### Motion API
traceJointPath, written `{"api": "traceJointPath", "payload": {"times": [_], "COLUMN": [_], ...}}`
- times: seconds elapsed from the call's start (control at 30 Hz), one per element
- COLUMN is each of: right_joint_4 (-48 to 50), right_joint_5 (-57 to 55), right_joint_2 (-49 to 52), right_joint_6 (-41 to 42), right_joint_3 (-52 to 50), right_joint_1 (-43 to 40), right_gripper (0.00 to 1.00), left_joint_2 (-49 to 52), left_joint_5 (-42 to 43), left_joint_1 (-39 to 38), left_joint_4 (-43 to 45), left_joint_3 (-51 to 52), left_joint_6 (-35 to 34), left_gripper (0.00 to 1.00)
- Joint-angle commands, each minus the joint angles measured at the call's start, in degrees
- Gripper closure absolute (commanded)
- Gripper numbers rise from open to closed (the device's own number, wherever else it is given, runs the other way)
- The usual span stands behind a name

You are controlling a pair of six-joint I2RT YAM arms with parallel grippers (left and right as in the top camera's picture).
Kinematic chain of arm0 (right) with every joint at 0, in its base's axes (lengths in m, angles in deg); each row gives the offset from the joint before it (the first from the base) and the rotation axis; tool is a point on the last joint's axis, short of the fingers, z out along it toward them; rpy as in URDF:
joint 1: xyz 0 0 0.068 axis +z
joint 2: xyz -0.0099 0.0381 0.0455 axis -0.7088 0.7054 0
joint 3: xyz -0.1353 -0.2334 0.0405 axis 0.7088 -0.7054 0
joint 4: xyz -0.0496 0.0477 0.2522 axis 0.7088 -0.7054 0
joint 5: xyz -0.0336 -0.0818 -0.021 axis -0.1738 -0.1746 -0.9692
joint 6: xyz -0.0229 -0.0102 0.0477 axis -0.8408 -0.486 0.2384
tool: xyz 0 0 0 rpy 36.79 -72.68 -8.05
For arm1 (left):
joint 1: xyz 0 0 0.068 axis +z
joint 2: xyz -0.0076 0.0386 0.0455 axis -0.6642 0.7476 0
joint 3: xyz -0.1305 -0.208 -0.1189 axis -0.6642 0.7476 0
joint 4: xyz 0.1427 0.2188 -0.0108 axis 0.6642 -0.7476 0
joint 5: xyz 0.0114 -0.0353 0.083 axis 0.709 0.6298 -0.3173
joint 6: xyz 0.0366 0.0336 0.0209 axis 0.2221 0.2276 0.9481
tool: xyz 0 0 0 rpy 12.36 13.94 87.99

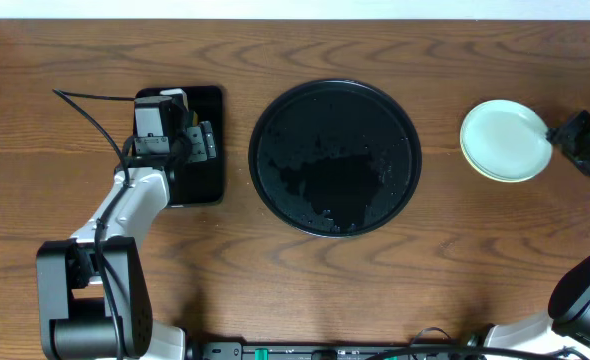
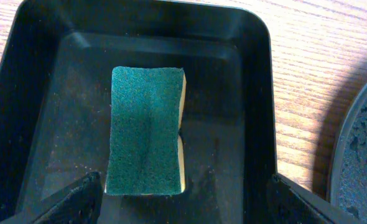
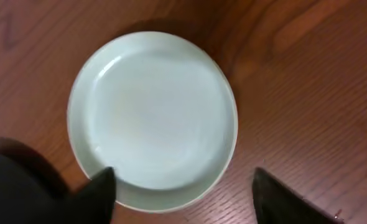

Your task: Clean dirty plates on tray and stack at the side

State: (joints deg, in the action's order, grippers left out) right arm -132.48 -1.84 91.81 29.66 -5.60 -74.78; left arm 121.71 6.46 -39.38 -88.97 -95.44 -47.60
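Wood table [image 1: 375,290]: your left gripper [image 2: 183,186], jaws apart, over sponge [image 2: 147,130] in small tray [image 2: 246,124], frame left; right gripper [image 3: 183,177], also apart, over stacked plates [image 1: 505,140], frame right.

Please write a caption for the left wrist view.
Open left gripper over green sponge in small black tray.

Brown wood-grain tbl [image 1: 495,260], soft light
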Motion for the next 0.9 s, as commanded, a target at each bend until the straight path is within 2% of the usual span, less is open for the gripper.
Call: {"api": "traceJointPath", "payload": {"times": [0.0,0.1,0.23,0.27,0.3,0.57,0.87], "right_joint_4": [-2.23,-3.08,-5.09,-5.18,-5.16,-5.35,-5.35], "right_joint_5": [8.02,17.68,18.95,18.64,18.47,16.96,16.96], "right_joint_2": [0.04,0.04,0.04,0.04,0.04,0.04,0.04], "right_joint_6": [-7.98,-16.70,-22.84,-22.77,-22.77,-22.77,-22.77], "right_joint_3": [0.04,0.04,0.04,0.04,0.04,0.04,0.04], "right_joint_1": [0.90,3.54,9.99,11.82,13.53,24.55,26.73], "right_gripper": [0.21,0.18,0.14,0.05,0.01,0.01,0.01], "left_joint_2": [0.20,0.20,0.20,0.20,0.20,0.20,0.20], "left_joint_5": [-0.74,-0.74,-0.74,-0.74,-0.74,-0.74,-0.74], "left_joint_1": [0.26,0.26,0.26,0.26,0.26,0.26,0.26], "left_joint_4": [-0.07,-0.04,-0.04,-0.04,-0.04,-0.04,-0.04], "left_joint_3": [-0.46,-0.46,-0.46,-0.46,-0.46,-0.46,-0.46], "left_joint_6": [-0.07,-0.07,-0.07,-0.07,-0.07,-0.07,-0.07], "left_gripper": [0.16,0.16,0.16,0.16,0.16,0.16,0.16]}}
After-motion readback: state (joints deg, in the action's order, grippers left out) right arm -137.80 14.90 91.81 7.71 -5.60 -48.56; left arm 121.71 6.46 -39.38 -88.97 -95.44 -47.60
